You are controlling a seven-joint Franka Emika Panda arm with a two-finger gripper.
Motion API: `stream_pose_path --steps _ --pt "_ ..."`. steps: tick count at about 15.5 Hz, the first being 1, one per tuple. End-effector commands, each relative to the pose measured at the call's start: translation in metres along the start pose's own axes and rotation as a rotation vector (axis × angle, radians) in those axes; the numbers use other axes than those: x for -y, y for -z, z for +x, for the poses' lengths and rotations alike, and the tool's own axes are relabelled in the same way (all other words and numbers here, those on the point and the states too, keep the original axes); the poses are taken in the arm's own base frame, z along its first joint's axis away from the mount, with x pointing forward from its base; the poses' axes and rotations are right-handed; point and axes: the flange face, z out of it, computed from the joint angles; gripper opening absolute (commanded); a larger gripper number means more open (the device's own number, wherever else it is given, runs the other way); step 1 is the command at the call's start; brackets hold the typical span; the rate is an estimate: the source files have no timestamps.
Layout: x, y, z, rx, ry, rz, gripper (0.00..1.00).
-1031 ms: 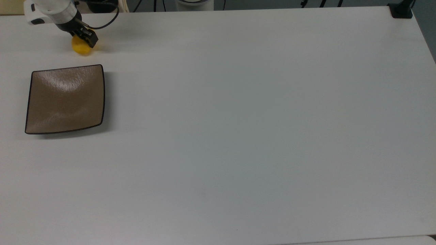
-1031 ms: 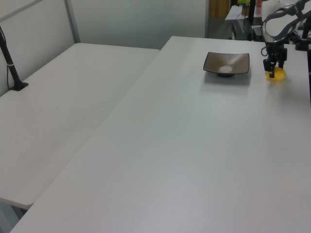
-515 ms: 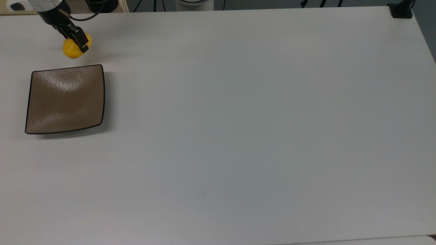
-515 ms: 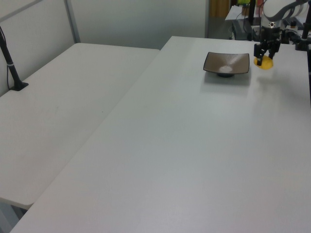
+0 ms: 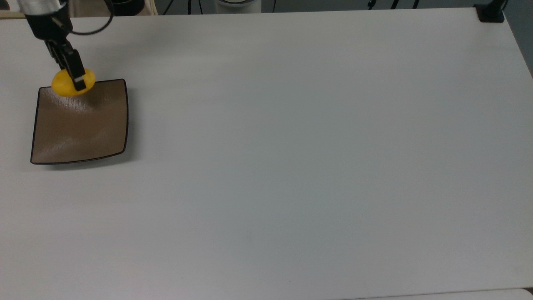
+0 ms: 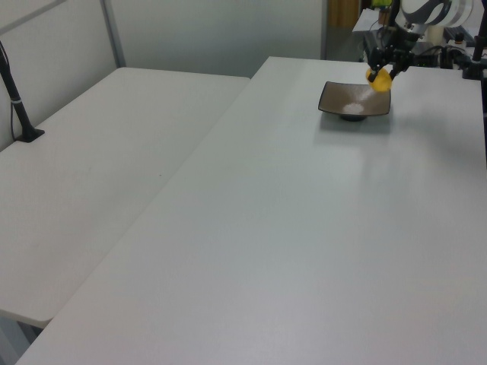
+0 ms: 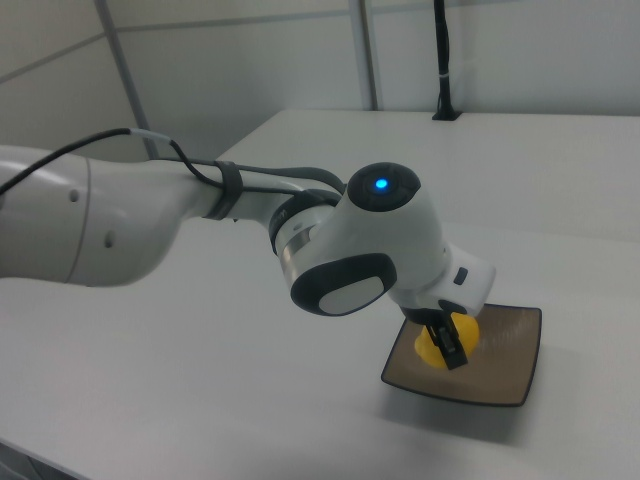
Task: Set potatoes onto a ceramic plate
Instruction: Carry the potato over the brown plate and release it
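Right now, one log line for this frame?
phase: carry | hand: shut on potato | potato: lifted, over plate edge | placed: no

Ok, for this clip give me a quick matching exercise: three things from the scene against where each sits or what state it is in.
Things:
1. potato
2. ceramic plate
3. gripper

States:
A. lying flat on the white table, nothing resting in it
B. shut on the yellow thing
C. held in the air above the plate's edge

Pairs: 1-C, 2-A, 3-B
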Motion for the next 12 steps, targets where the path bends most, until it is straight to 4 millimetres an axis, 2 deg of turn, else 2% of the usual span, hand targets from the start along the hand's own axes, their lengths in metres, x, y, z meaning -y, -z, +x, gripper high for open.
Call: stream_pose_path --steps 1,3,8,12 --pt "0.013 -0.010 0.008 -0.052 -0.084 0.015 0.80" --pt "0.013 -0.008 0.009 -0.056 -0.108 0.017 1.00" --pt "0.014 -0.007 0.010 -0.061 -0.108 0.017 1.00" --pt "0.023 0.007 0.016 -0.085 -0.074 0.022 1.00"
